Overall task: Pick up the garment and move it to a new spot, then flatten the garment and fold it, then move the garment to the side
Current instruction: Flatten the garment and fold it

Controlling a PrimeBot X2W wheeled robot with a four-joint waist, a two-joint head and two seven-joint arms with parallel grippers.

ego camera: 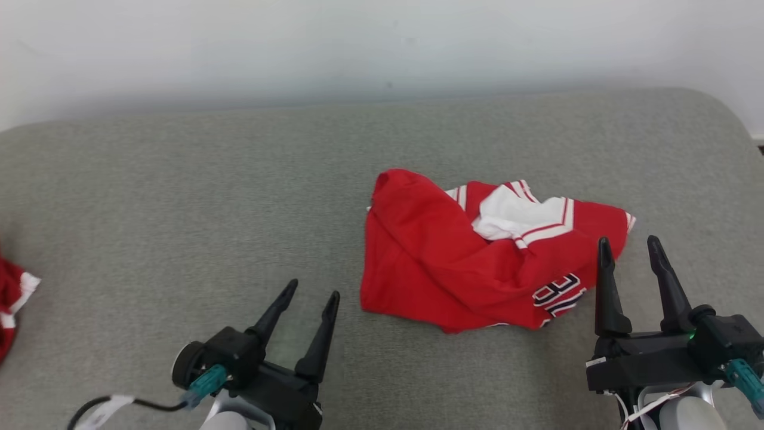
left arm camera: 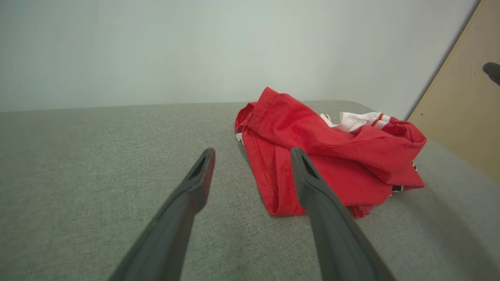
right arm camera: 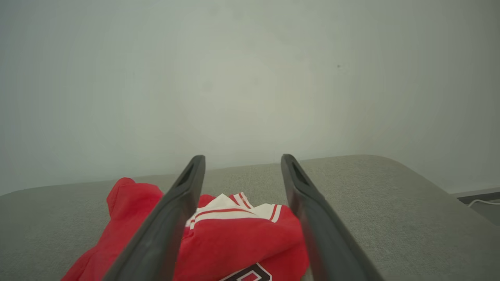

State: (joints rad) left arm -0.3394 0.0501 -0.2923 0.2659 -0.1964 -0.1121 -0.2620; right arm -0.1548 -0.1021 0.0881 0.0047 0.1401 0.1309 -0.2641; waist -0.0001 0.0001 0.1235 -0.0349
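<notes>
Jaws wide apart on both arms, clamped on nothing. Left jaws low over the grey upholstered surface (ego camera: 179,197), just short of the near-left edge of the red jersey (ego camera: 465,263). Right jaws at its near-right corner, long dark fingers (ego camera: 606,280) overlapping the red hem in the head view, contact impossible to confirm. Probably placed so to bracket the heap from 2 sides, ready for a 2-handed lift.

Jersey crumpled right of centre on the surface, neither lifted nor flat. Body doubled over itself, white panel (ego camera: 507,215) with red-and-white striped trim turned up on top. Step in hand, by the look of it: the first pick-up, with moving, flattening, folding and setting aside all yet to do.

Writing: dark digits (ego camera: 558,292) with white outline near the lower right hem, half buried in a fold. Perhaps a 3 plus another figure, not safely readable. No brand mark legible.

Further out:
- A second red-and-white cloth (ego camera: 12,298) at the far left edge, well apart.
- A white tag (ego camera: 104,412) on the cable (ego camera: 155,405) by the left wrist, too small to read.
- A pale wall (ego camera: 382,48) behind.
- A tan board (left arm camera: 465,117) leaning at the right of the left wrist view.
</notes>
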